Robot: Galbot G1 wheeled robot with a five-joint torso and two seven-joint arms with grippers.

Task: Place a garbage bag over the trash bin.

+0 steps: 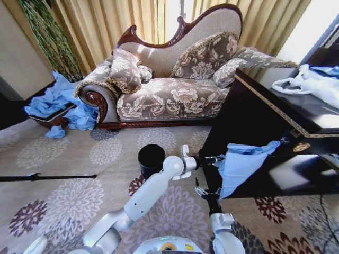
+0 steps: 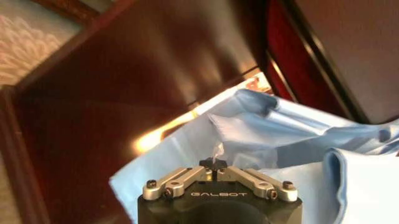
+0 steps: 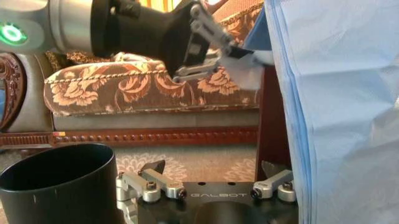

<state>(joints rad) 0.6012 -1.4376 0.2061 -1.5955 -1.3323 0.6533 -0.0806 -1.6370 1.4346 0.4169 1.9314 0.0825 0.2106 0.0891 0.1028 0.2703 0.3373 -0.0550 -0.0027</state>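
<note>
The light-blue garbage bag (image 1: pixel 241 165) hangs at the front of the dark wooden table (image 1: pixel 275 119). My left gripper (image 1: pixel 213 159) reaches across to it and is shut on a thin edge of the garbage bag (image 2: pixel 281 135), fingertips together (image 2: pixel 215 166). The right wrist view shows the left gripper (image 3: pixel 232 52) pinching a corner of the garbage bag (image 3: pixel 339 93). My right gripper (image 1: pixel 203 191) is just below, open with nothing in it (image 3: pixel 212 171), beside the hanging plastic. The black trash bin (image 1: pixel 152 159) stands upright on the carpet to the left of both grippers, close to the right gripper (image 3: pixel 56 184).
A floral sofa (image 1: pixel 169 90) stands behind. A woven basket heaped with blue bags (image 1: pixel 55 106) sits at far left. A white plastic bag (image 1: pixel 310 84) lies on the table top. A black rod (image 1: pixel 47 177) lies on the patterned carpet at left.
</note>
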